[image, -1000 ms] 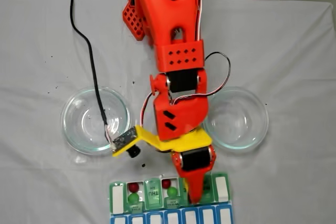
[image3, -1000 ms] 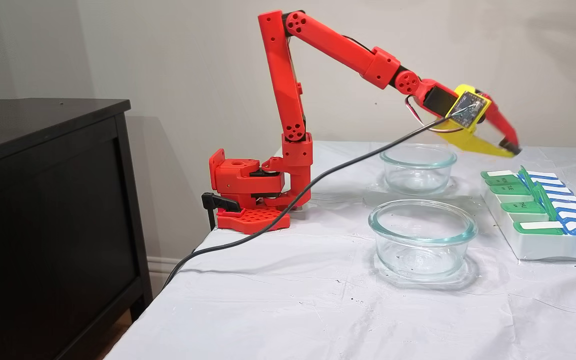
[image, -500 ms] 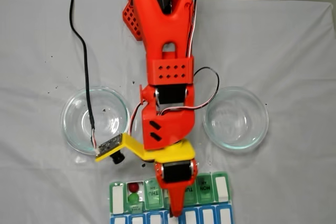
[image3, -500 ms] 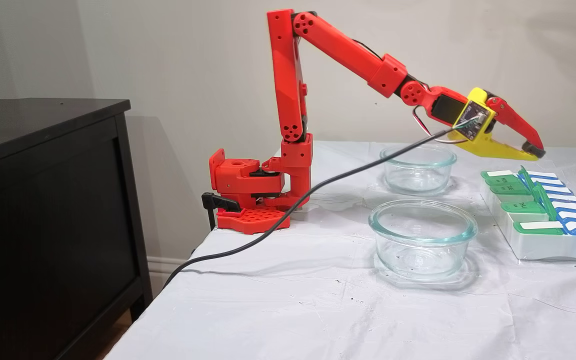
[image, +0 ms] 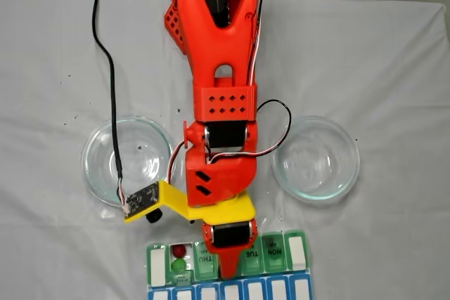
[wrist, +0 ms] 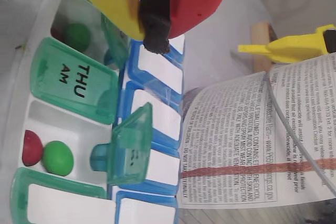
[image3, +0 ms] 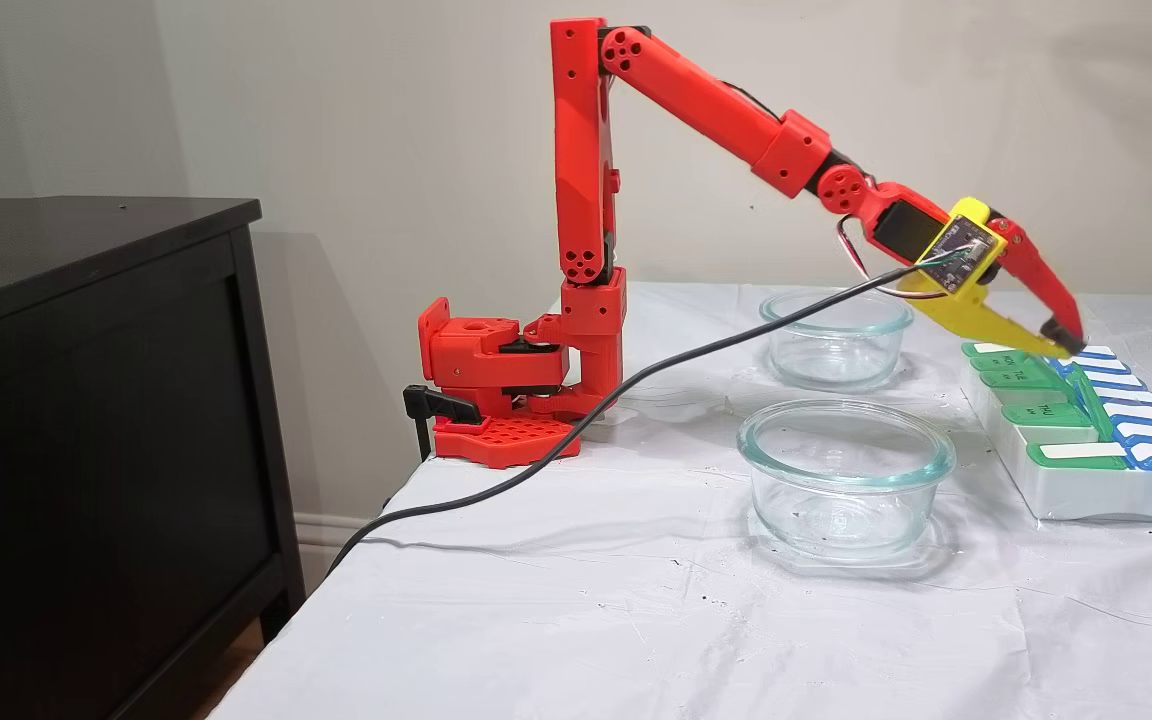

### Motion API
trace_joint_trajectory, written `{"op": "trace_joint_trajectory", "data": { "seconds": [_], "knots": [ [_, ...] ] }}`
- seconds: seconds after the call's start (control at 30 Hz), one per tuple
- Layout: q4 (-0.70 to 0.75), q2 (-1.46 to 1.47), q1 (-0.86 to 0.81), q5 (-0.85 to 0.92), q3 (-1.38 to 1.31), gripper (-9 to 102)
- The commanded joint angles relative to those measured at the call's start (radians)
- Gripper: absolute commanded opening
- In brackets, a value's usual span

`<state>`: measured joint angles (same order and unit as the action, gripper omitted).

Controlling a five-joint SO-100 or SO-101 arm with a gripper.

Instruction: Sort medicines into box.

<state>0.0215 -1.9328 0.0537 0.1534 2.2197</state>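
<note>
The box lies at the table's near edge, with green day lids and a blue row. My gripper hangs over its middle, shut, with nothing seen between the black pads. In the wrist view the gripper is above the box. An open compartment there holds a red ball and a green ball. Another green ball lies in the compartment under the yellow jaw. The overhead fixed view shows a red ball and a green ball at the box's left. From the side, the gripper is just above the box.
Two round glass dishes stand on either side of the arm. A black cable runs across the left dish to the wrist camera. A printed paper lies beyond the box. A dark cabinet stands beside the table.
The gripper swung left in the overhead fixed view, from the box's right part to its middle, and came down closer to the box. It now covers the second pair of balls.
</note>
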Motion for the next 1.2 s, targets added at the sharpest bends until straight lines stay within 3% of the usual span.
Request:
{"op": "trace_joint_trajectory", "data": {
  "seconds": [0.0,0.13,0.4,0.73,0.93,1.17],
  "knots": [
    [0.097,-0.034,0.011,0.032,-0.103,0],
    [0.273,0.000,-0.006,0.060,-0.169,0],
    [0.423,0.026,0.020,0.173,-0.166,0],
    [0.173,0.051,0.052,0.425,-0.032,0],
    [0.029,0.043,0.089,0.704,0.066,0],
    [0.087,-0.003,0.115,0.867,0.101,0]
  ]
}}
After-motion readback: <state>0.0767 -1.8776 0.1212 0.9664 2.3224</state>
